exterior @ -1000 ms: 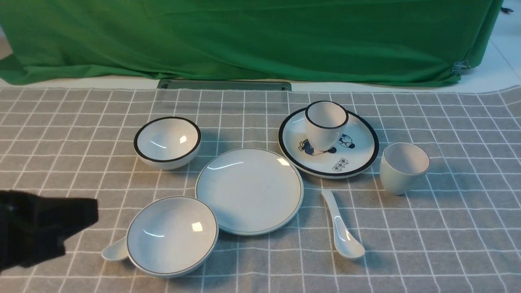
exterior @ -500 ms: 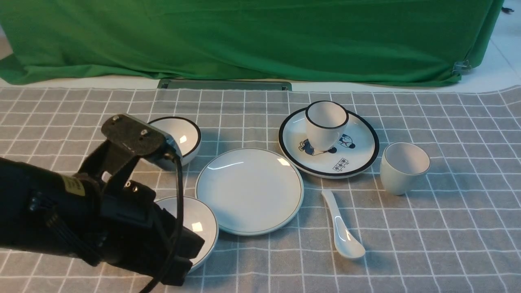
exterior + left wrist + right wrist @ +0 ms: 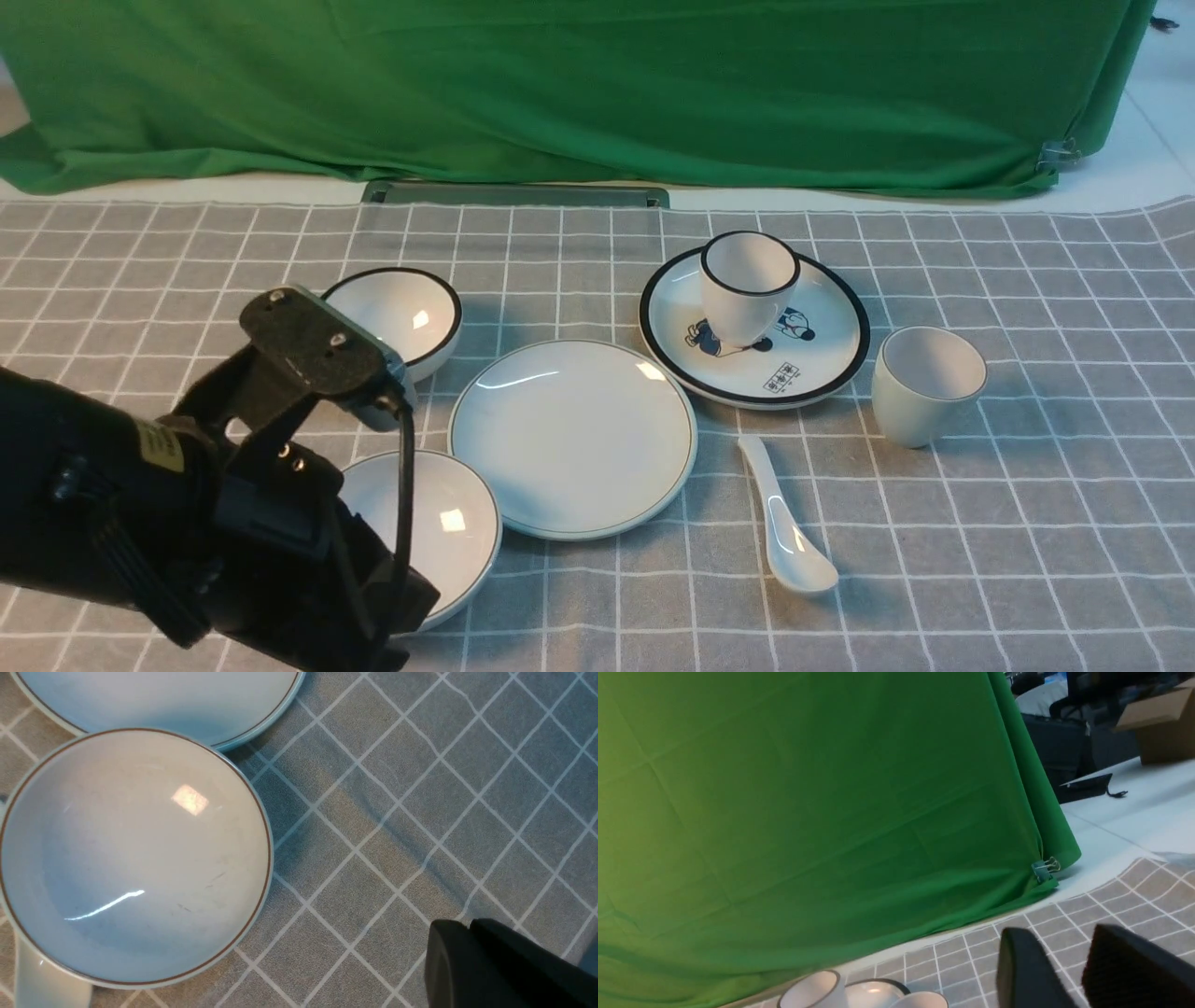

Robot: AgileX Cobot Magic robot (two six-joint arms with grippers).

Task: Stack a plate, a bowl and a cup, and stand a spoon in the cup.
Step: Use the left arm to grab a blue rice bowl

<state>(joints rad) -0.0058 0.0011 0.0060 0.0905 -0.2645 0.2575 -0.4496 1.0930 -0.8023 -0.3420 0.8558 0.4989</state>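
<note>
The plate (image 3: 571,439) lies in the middle of the cloth. The bowl (image 3: 448,523) sits at its near left, touching its rim, half hidden by my left arm (image 3: 187,523). In the left wrist view the bowl (image 3: 135,858) is empty and my left gripper (image 3: 467,927) hovers shut beside it over bare cloth, holding nothing. The cup (image 3: 924,383) stands upright at the right. The spoon (image 3: 784,532) lies right of the plate. My right gripper (image 3: 1059,933) is open and empty, raised, facing the green curtain.
A black-rimmed bowl (image 3: 401,313) stands behind my left arm. A black-rimmed cartoon plate (image 3: 803,364) carries a black-rimmed cup (image 3: 747,285). Another white spoon's end (image 3: 42,980) sticks out from under the bowl. A green curtain (image 3: 560,84) closes the far side.
My left arm has swung in from the left edge to above the bowl, covering its left half, then settled slightly lower. The dishes have not moved.
</note>
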